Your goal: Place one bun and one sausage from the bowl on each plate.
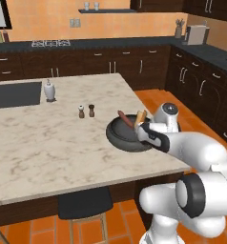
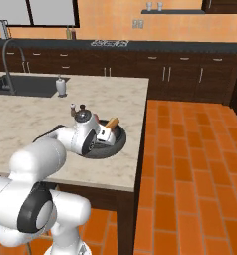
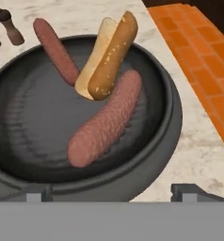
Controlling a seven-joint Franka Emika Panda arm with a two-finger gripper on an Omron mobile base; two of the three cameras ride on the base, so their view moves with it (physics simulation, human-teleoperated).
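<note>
Bowl (image 3: 20,136): dark, on island counter (image 1: 48,143) near its edge.
Contents: one bun (image 3: 109,54) leaning on rim; sausage (image 3: 107,117) flat in the middle; second sausage (image 3: 55,49) propped on far rim.
Gripper (image 3: 111,192): jaws spread wide, holding nothing, hovering above the bowl, likely to pick.
Nearby: two shakers (image 1: 86,111).

Dark bowl (image 3: 151,155) at frame centre — matt, almost cast-iron looking, with faint ridged rings across its floor. The sausages (image 3: 107,122) look grainy and dull, reddish-brown skin. The bun (image 3: 107,56) shows a speckled golden crust and a pale, soft cut face. Underneath, the counter (image 1: 48,147) reads as polished veined marble — cream, smooth. Right edge: orange floor tiles (image 3: 198,52), flat finish.
</note>
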